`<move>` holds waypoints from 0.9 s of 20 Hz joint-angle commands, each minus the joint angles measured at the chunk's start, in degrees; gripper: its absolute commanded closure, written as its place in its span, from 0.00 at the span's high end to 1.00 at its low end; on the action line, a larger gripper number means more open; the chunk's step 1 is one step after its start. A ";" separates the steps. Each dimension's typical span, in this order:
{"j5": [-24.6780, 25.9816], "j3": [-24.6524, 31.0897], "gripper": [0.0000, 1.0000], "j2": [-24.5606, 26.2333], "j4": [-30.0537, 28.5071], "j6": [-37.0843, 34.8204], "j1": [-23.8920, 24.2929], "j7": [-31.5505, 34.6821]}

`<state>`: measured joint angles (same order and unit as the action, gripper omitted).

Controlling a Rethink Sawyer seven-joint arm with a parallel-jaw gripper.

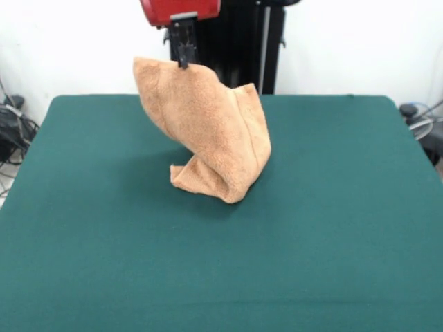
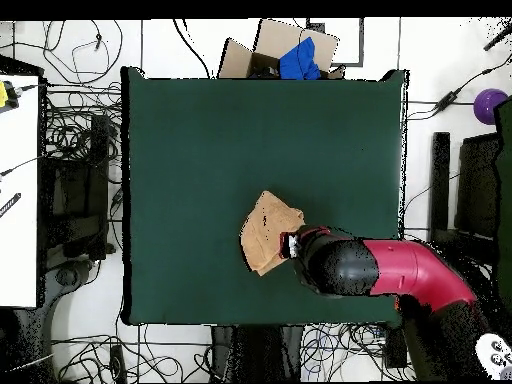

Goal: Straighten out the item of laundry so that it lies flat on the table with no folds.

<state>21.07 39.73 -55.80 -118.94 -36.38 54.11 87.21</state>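
The item of laundry (image 1: 208, 135) is an orange-tan terry towel, lifted by its top edge and hanging in folds. Its lower end still rests bunched on the dark green table (image 1: 332, 228). My gripper (image 1: 183, 62) is shut on the towel's upper edge, high above the table's far middle. Seen from overhead, the towel (image 2: 268, 230) shows as a small tan bundle just left of my gripper (image 2: 291, 244), with the red and black arm reaching in from the lower right.
Cables lie on the floor around the table (image 2: 200, 120). A cardboard box with blue cloth (image 2: 290, 55) stands beyond its top edge in the overhead view. A white table (image 2: 20, 190) stands at the left.
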 commanded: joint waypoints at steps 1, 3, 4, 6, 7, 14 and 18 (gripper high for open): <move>-0.54 9.53 0.00 1.18 5.37 -11.56 0.03 -15.44; -0.97 10.50 0.00 1.10 7.22 -13.38 -0.18 -15.29; -1.08 10.91 0.00 1.05 7.84 -14.09 -0.24 -15.12; -1.74 11.86 0.00 0.78 9.39 -16.29 -0.29 -15.21; -2.38 12.32 0.00 0.57 10.51 -18.03 -0.37 -15.30; -4.81 12.02 0.00 -1.39 18.52 -31.68 -2.51 -14.99; -4.97 12.06 0.00 -2.07 20.29 -35.40 -2.93 -14.88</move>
<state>17.95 47.98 -56.29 -104.91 -63.56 53.29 81.57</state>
